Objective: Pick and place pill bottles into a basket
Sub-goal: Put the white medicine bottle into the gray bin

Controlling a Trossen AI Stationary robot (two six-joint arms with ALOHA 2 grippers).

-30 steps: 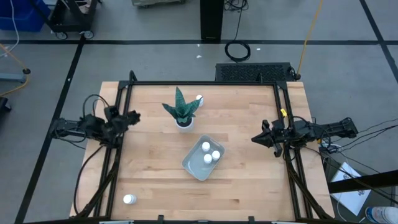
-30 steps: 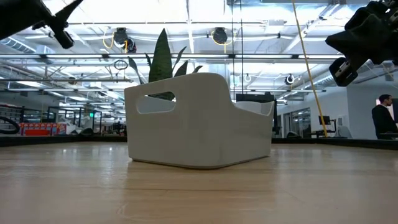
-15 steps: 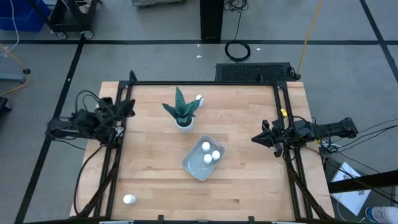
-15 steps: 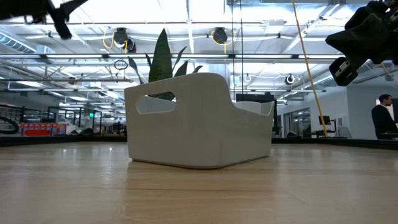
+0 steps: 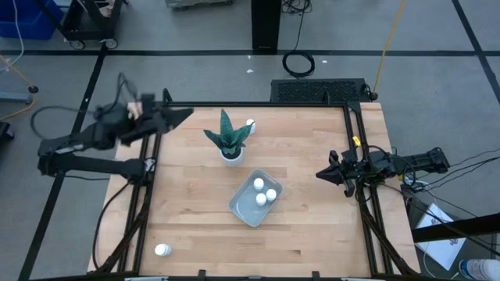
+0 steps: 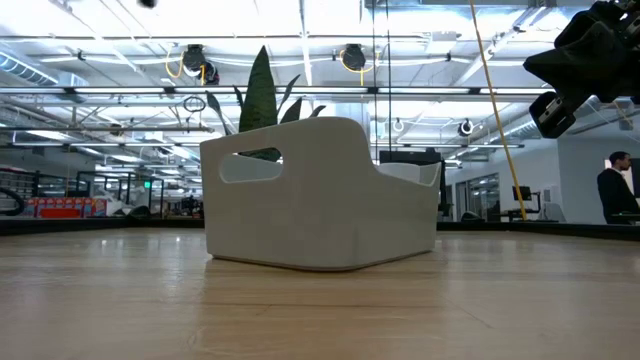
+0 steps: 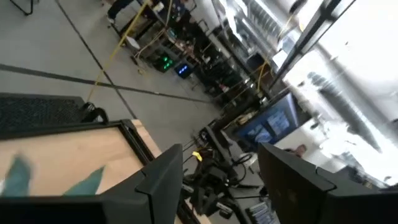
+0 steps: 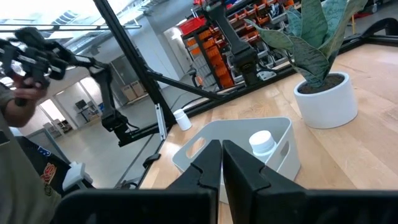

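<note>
Left gripper (image 5: 184, 114) swung to table's far-left corner, jaws apart, right gripper (image 5: 320, 173) parked

The table (image 5: 312, 226) is pale wood, laid in narrow strips with visible grain and a smooth, faintly satin finish; a dark matt metal frame (image 5: 258, 104) edges it. The basket (image 6: 320, 195) is smooth pale plastic, opaque, matt to low sheen. The pill bottles (image 5: 264, 192) look like smooth white plastic. The plant pot (image 8: 326, 99) is plain white and matt, material unclear. Both arms are dark and matt. The floor (image 5: 195, 70) is dull grey.
</note>
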